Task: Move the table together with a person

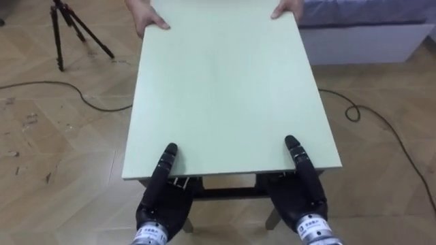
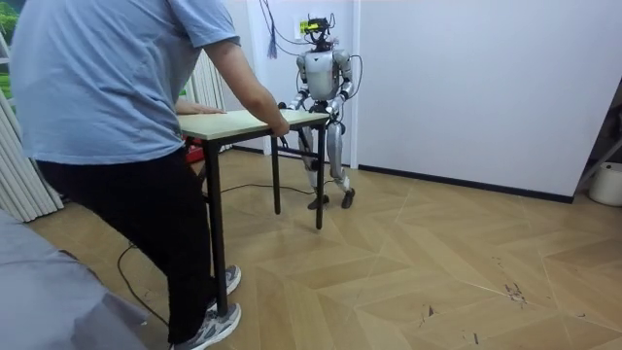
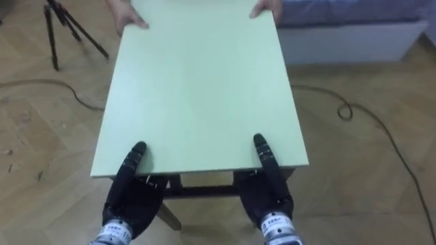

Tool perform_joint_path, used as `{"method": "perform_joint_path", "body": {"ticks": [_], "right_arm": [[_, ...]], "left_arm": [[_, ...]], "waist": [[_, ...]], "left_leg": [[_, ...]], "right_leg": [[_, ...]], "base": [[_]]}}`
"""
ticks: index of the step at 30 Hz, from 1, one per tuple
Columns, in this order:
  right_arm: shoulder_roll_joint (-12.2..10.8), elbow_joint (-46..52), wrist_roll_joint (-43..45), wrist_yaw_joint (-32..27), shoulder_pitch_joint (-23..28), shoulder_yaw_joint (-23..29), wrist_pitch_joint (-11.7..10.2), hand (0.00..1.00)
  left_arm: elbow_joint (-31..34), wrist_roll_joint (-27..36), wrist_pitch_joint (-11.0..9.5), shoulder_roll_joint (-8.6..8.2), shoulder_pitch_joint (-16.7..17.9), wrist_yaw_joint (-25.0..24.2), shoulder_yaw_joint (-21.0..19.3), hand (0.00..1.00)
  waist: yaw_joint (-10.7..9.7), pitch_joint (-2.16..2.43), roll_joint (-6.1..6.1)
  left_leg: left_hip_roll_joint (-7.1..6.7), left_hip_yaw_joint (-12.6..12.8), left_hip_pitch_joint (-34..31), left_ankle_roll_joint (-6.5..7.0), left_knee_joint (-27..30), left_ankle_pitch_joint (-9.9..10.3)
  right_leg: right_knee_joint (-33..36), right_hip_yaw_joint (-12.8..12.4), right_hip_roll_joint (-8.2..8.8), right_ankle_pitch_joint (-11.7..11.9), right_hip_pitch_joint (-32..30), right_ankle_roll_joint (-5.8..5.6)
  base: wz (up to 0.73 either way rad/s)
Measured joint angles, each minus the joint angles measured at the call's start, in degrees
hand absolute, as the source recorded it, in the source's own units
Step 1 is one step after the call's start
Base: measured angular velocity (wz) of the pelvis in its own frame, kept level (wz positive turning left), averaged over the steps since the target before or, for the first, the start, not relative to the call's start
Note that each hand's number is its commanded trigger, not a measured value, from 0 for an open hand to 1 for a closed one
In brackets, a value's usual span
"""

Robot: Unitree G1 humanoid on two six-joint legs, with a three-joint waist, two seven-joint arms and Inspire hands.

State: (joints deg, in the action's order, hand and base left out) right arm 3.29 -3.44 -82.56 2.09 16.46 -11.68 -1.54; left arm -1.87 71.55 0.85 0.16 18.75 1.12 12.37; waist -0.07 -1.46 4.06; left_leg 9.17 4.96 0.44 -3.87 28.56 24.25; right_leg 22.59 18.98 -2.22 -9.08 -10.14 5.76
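We count one table (image 1: 225,88), between the robot and one person (image 2: 107,97). Two robot hands at its near edge: left hand (image 1: 160,197), right hand (image 1: 300,194), each thumb on top, rest tucked under, so we can't tell the grip. One person's hand (image 1: 146,19) on each far corner. One tripod (image 1: 61,30) far left

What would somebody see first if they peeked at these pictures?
The big pale green table sits in the middle of the eye views, with the robot's black left hand and right hand at its near edge. A person's hands rest on the far edge. In the room view the person in a blue shirt stands at one end and the robot at the other.
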Motion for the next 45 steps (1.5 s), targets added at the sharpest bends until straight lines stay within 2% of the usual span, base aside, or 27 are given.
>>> {"method": "perform_joint_path", "body": {"ticks": [1, 2, 3, 4, 5, 6, 8, 10, 11, 12, 13, 14, 16, 19, 22, 23, 26, 30, 33, 36, 37, 38, 40, 41, 42, 43, 45], "right_arm": [[-0.2, -0.1, 0.1, 0.6, -0.5, 1.2, 0.4, 1.00], [-0.8, -0.9, 0.7, 1.2, -1.0, 1.7, 1.0, 1.00], [-1.2, -1.1, 1.1, 1.4, -1.2, 1.7, 1.5, 1.00], [-1.5, -1.1, 1.3, 2.0, -1.0, 1.8, 1.7, 1.00], [-1.3, -1.1, 1.2, 2.5, 0.5, 2.1, 1.6, 1.00], [-1.2, -1.4, 1.2, 2.8, 0.9, 2.6, 1.7, 1.00], [-0.8, -2.4, 1.7, 3.1, 0.4, 3.0, 2.0, 1.00], [-0.9, -2.4, 2.0, 3.1, 0.3, 3.4, 2.7, 1.00], [-0.8, -2.4, 1.8, 3.1, 0.7, 3.5, 2.9, 1.00], [-0.8, -2.2, 1.8, 3.1, 1.3, 3.8, 2.9, 1.00], [-0.9, -1.3, 1.7, 3.1, 2.7, 4.2, 2.8, 1.00], [-0.8, -0.1, 1.4, 3.1, 4.2, 4.6, 2.7, 1.00], [-0.5, 0.2, 0.8, 3.1, 4.3, 4.4, 2.5, 1.00], [0.1, 0.4, -0.3, 3.0, 4.0, 3.3, 2.2, 1.00], [0.0, 0.9, -0.4, 3.0, 2.4, 1.1, 1.2, 1.00], [0.0, 1.0, -0.4, 2.9, 1.8, 0.8, 0.8, 1.00], [0.0, 1.0, -0.3, 2.5, 1.6, -0.1, 0.1, 1.00], [-0.2, 1.5, -0.7, 2.7, 0.4, -0.6, -0.3, 1.00], [-0.8, 1.3, -0.7, 2.7, 0.3, -1.0, -0.3, 1.00], [-0.9, 1.2, -2.4, 2.8, 0.4, -0.9, 0.1, 1.00], [-0.9, 1.2, -2.5, 2.8, 0.5, -0.9, 0.3, 1.00], [-0.9, 1.3, -2.5, 2.9, 0.5, -1.0, 0.3, 1.00], [-0.6, 1.3, -2.5, 2.9, 0.5, -0.7, 0.4, 1.00], [-0.7, 1.0, -2.4, 2.8, 0.4, -0.7, 0.7, 1.00], [-0.6, 0.8, -2.3, 2.8, 0.5, -0.8, 0.9, 1.00], [-0.3, 0.3, -1.5, 2.8, 0.5, -1.0, 1.0, 1.00], [-0.1, 0.2, 0.0, 2.7, 0.5, -1.2, 1.0, 1.00]], "left_arm": [[-0.1, -0.2, -0.1, 0.02, -1.3, 0.4, 0.4, 1.00], [-0.4, -0.3, -0.4, 0.38, -1.9, 0.5, 0.8, 1.00], [-0.3, -0.2, -0.9, 0.70, -1.7, 0.4, 0.8, 1.00], [-0.3, 0.1, -1.1, 1.12, -1.7, 0.3, 0.4, 1.00], [-1.3, 0.0, -0.5, 1.05, -1.5, 0.2, 0.9, 1.00], [-1.8, 0.0, -0.3, 0.78, -1.6, 0.2, 1.2, 1.00], [-2.4, 0.1, 0.2, 0.70, -1.5, -0.1, 1.2, 1.00], [-2.6, 0.5, 0.1, 0.62, -1.5, -0.1, 1.1, 1.00], [-2.7, 0.5, 0.2, 0.77, -1.6, 0.0, 1.3, 1.00], [-2.7, 0.5, 0.4, 0.85, -1.6, 0.1, 1.6, 1.00], [-2.7, 0.2, 0.4, 0.87, -1.6, 0.3, 2.4, 1.00], [-2.7, -0.2, 0.5, 0.89, -1.7, 0.4, 3.0, 1.00], [-2.4, -0.5, 0.5, 0.91, -1.6, 0.4, 3.1, 1.00], [-1.6, -0.5, 0.5, 0.98, -1.3, 0.4, 2.6, 1.00], [1.0, -0.6, 0.5, 1.34, -0.5, 0.4, 0.7, 1.00], [1.3, -1.2, 0.4, 0.85, -0.7, 0.3, 0.4, 1.00], [2.3, -1.6, -0.2, 1.09, 0.1, 0.4, 0.3, 1.00], [4.4, -1.9, -0.7, 2.00, -0.1, 0.6, 0.2, 1.00], [4.4, -2.3, -1.5, 2.15, -0.2, 0.6, 0.4, 1.00], [4.0, -2.5, -1.7, 3.34, -1.5, 0.6, 0.5, 1.00], [4.0, -2.7, -1.8, 3.39, -1.5, 0.6, 0.9, 1.00], [3.9, -3.0, -2.3, 3.27, -1.4, 0.6, 1.1, 1.00], [3.5, -3.6, -3.2, 3.14, -1.4, 0.6, 1.8, 1.00], [2.9, -3.6, -4.0, 3.08, -1.1, 0.5, 2.0, 1.00], [2.9, -3.3, -4.3, 3.07, -0.6, 0.5, 2.2, 1.00], [2.8, -2.4, -4.8, 2.90, 0.6, 0.5, 2.3, 1.00], [2.9, -1.9, -5.1, 2.50, 1.8, 0.5, 2.3, 1.00]], "waist": [[0.3, -0.23, 0.06], [0.0, -0.91, -0.44], [0.1, -0.70, -0.78], [-0.5, -0.63, -1.17], [-2.2, -0.16, -2.13], [-2.5, -0.02, -2.23], [-1.8, -0.08, -2.28], [-2.0, -0.02, -2.20], [-2.9, -0.05, -2.09], [-3.7, -0.03, -2.22], [-5.0, 0.05, -2.56], [-5.1, 0.32, -2.99], [-4.1, 0.31, -3.54], [-1.0, 0.26, -5.00], [0.0, 0.32, -7.62], [0.6, 0.21, -8.00], [3.3, 0.20, -8.02], [3.7, -0.07, -9.69], [4.8, -0.13, -9.60], [4.8, -0.36, -7.80], [5.2, -0.34, -6.62], [5.7, -0.26, -5.10], [7.0, -0.10, -3.26], [7.5, -0.31, -3.61], [7.6, -0.50, -3.95], [7.6, -0.42, -4.28], [6.6, -0.53, -3.92]], "left_leg": [[-1.07, 1.1, 0.2, 1.49, -3.7, 0.8], [-3.09, -0.5, -0.3, 3.84, -4.1, 0.2], [-3.53, -1.7, -1.3, 3.96, -3.5, 0.1], [-5.20, -3.8, -3.5, 4.27, -2.0, 0.1], [-7.55, -3.2, -3.9, 5.26, -1.8, 0.2], [-8.07, -2.3, -3.9, 5.50, -1.6, 0.1], [-9.23, 0.6, -5.1, 6.84, -0.8, -0.7], [-9.28, 1.9, -6.6, 8.06, -0.8, -2.3], [-8.50, 4.5, -7.6, 8.54, -0.8, -3.4], [-8.36, 5.4, -7.8, 8.68, -1.2, -4.1], [-8.37, 7.5, -7.7, 9.12, -2.6, -5.8], [-8.62, 9.9, -7.7, 9.52, -4.5, -7.6], [-9.10, 12.7, -7.8, 10.16, -6.6, -9.8], [-9.95, 15.8, -9.3, 10.44, -7.7, -12.1], [-9.67, 16.9, -14.6, 9.95, -6.3, -14.8], [-8.72, 16.3, -17.2, 9.44, -4.5, -15.9], [-6.34, 10.6, -20.8, 6.67, -4.9, -20.0], [-4.08, 9.8, -26.3, 5.64, -5.2, -24.4], [-2.35, 9.0, -27.4, 4.81, -7.0, -27.5], [-0.67, 5.6, -27.4, 3.49, -15.0, -35.0], [0.45, 4.4, -26.7, 2.28, -18.9, -38.1], [1.53, 2.5, -26.1, -0.46, -22.7, -41.0], [2.24, -1.8, -25.6, -3.50, -24.6, -43.0], [1.15, -1.7, -27.1, -0.18, -16.8, -38.6], [0.20, -1.1, -27.7, 1.92, -11.2, -34.5], [-1.19, 0.7, -27.9, 2.17, -0.9, -26.6], [-2.33, 1.0, -26.7, 3.10, 13.7, -16.9]], "right_leg": [[6.8, -0.3, 1.90, 0.3, -5.2, -0.16], [9.4, -2.8, 2.30, 0.2, -10.8, -2.17], [6.1, -4.7, 1.43, 1.3, -12.2, -2.93], [-1.1, -5.7, 2.02, 9.3, -12.9, -3.08], [-3.0, -5.8, 4.60, 14.0, -11.9, -2.04], [-3.6, -5.8, 5.07, 14.1, -11.5, -2.13], [-5.8, -5.9, 6.20, 18.5, -11.8, -2.51], [-9.3, -7.8, 6.62, 23.7, -11.8, -7.20], [-6.4, -8.0, 8.10, 22.4, -12.2, -8.72], [-1.5, -7.7, 9.33, 18.7, -12.5, -8.77], [9.2, -7.5, 11.99, 10.8, -12.9, -8.83], [18.9, -8.0, 13.82, 5.2, -12.4, -8.19], [30.0, -9.4, 15.49, 1.1, -9.8, -8.77], [33.9, -11.7, 18.85, 0.3, 0.1, -9.29], [24.8, -12.1, 20.69, 3.4, 9.1, -9.85], [19.0, -12.8, 18.98, -1.7, 10.9, -12.88], [10.6, -13.2, 14.19, -5.5, 11.5, -12.60], [2.1, -14.2, 11.32, -12.5, 11.1, -11.00], [-0.5, -12.1, 9.28, -14.0, 10.7, -9.70], [-1.6, -8.1, 4.96, -13.2, 9.0, -7.56], [-1.6, -7.7, 2.86, -12.4, 8.1, -6.57], [-1.7, -7.7, 0.73, -11.3, 6.9, -5.55], [-0.8, -7.0, -0.80, -10.1, 4.4, -3.49], [0.6, -5.3, 1.33, -9.9, 3.4, -3.03], [1.1, -4.1, 2.74, -9.9, 3.3, -3.01], [1.3, -1.0, 5.46, -9.4, 3.4, -3.12], [0.3, 3.6, 7.16, -7.1, 3.5, -3.98]], "base": [[-0.25], [-0.37], [-0.15], [0.53], [0.67], [0.35], [-0.27], [0.03], [0.51], [0.95], [0.90], [0.71], [-0.04], [-0.50], [-0.19], [-0.17], [-0.40], [-0.08], [-0.11], [0.30], [0.00], [-0.09], [-0.40], [-0.44], [-0.32], [-0.27], [-0.09]]}}
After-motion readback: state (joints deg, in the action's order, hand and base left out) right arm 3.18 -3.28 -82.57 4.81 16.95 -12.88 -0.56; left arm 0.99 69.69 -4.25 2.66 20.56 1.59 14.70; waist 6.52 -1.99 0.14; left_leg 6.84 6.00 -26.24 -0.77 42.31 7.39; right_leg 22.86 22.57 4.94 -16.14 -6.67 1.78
